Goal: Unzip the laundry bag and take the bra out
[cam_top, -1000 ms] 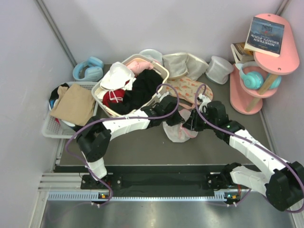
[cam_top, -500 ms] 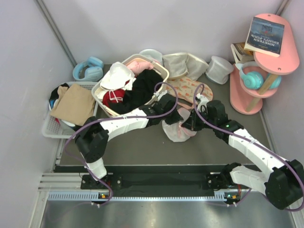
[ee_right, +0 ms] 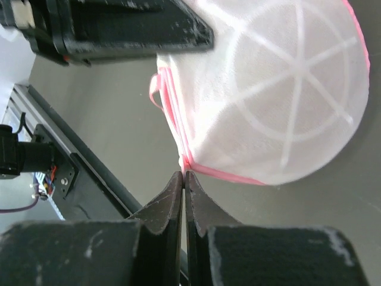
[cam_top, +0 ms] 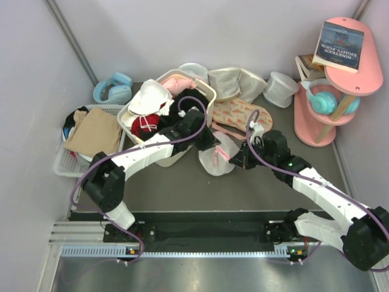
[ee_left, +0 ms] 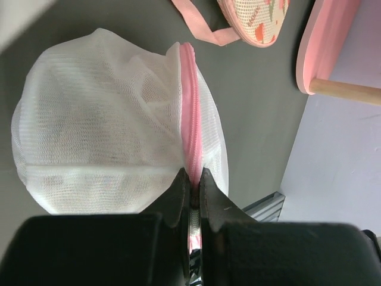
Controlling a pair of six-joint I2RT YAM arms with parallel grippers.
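Top view: your laundry bag (cam_top: 216, 159) lies on the table (cam_top: 182, 188); the laundry basket (cam_top: 209, 96) crowds the left arm.
Left wrist: your left gripper (ee_left: 191, 179) pinches the bag's pink zip; the printed cloth (ee_left: 256, 15) is near.
Right wrist: your right gripper (ee_right: 184, 176) has its jaws pressed together at the pink rim.

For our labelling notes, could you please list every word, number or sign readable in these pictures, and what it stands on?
"NINETEEN EIGHTY-FOUR": apparently, upside down on the book atop the pink shelf; small, so not certain.
Smaller print on that cover: too small to read.
No other readable text.
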